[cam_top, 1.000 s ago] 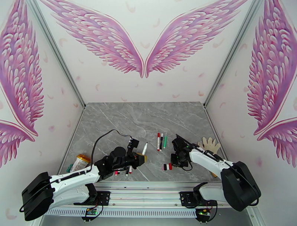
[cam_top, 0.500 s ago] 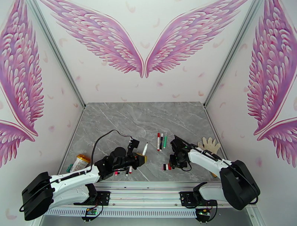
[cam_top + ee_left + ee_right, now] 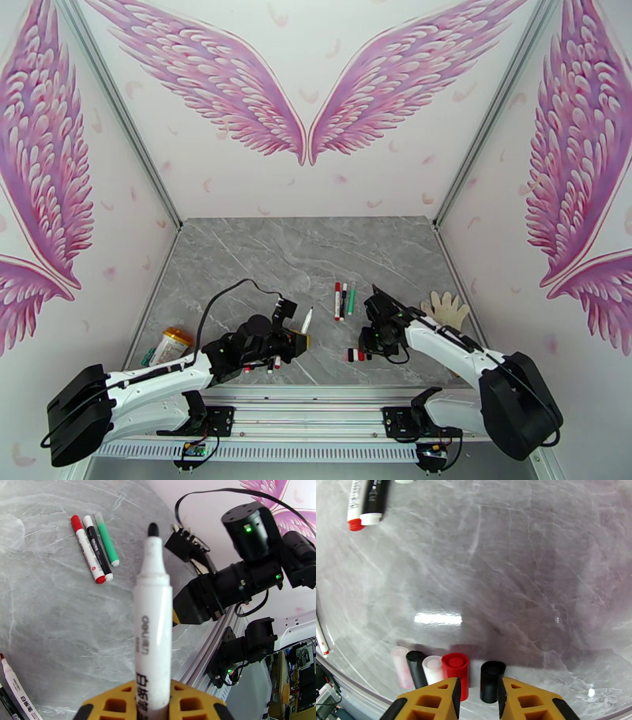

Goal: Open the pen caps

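Table: grey marble top (image 3: 261, 260), both arms reaching in from the near edge.
Glove: pale, flat at the right edge (image 3: 446, 306) in the top view.
Bottle: orange-yellow, lying at the left edge (image 3: 171, 343).
Left gripper: (image 3: 304, 338) (image 3: 152, 695) clamped on the white pen (image 3: 152, 610) (image 3: 307, 317). Its wrist view shows the bare black nib and dark lettering; from above the pen is a thin tilted stick.
Right gripper: (image 3: 371, 343) (image 3: 478, 685) low over the table. Its yellow fingers (image 3: 434, 697) stand narrowly parted around the black cap (image 3: 491, 677), with a gap on one side.
Three pens: red (image 3: 87, 549), black (image 3: 98, 547) and green (image 3: 106, 539), side by side between the grippers (image 3: 344, 300).
Loose pens: by the left arm (image 3: 261, 365).
Other caps: red cap (image 3: 455, 669) just beside the black one, then a white, a black and a pale one, all near the front edge (image 3: 355, 354).
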Controlling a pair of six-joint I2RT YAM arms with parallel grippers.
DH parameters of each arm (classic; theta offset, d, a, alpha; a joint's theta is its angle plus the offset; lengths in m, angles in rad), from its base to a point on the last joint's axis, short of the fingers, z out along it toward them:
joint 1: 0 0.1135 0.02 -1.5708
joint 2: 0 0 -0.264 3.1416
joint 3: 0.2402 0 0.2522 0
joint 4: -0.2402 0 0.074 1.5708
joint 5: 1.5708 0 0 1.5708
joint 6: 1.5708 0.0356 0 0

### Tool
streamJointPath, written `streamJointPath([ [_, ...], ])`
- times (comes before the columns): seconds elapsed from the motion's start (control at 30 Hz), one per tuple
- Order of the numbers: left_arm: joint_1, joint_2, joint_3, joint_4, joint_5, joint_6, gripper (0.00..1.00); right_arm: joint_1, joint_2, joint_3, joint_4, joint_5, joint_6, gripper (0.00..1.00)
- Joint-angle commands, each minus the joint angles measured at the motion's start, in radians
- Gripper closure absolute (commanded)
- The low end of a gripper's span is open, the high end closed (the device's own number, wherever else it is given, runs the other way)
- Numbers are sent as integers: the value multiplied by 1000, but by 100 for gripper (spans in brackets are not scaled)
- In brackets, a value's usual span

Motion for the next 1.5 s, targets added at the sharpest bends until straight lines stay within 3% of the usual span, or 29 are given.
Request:
streamJointPath([
  [0.0, -26, 5, 54, -137, -105, 2, 100, 10, -58, 21, -42, 8, 18, 64],
  [0.37, -153, 52, 105, -346, -437, -171, 98, 10, -321, -33, 157, -195, -20, 55],
  [0.53, -177, 128, 144, -423, -522, -257, 96, 10, -405, -74, 257, -307, -31, 43],
  [0.67, -190, 204, 203, -485, -548, -291, 95, 10, -423, -93, 310, -374, -24, 28],
  [0.87, -209, 335, 315, -638, -614, -330, 93, 10, -470, -103, 318, -341, -9, 15],
  [1.23, -216, 511, 442, -772, -655, -331, 83, 10, -487, -103, 275, -315, -16, 1],
  [1.47, -217, 584, 484, -822, -664, -346, 80, 10, -492, -101, 274, -304, -8, 1],
])
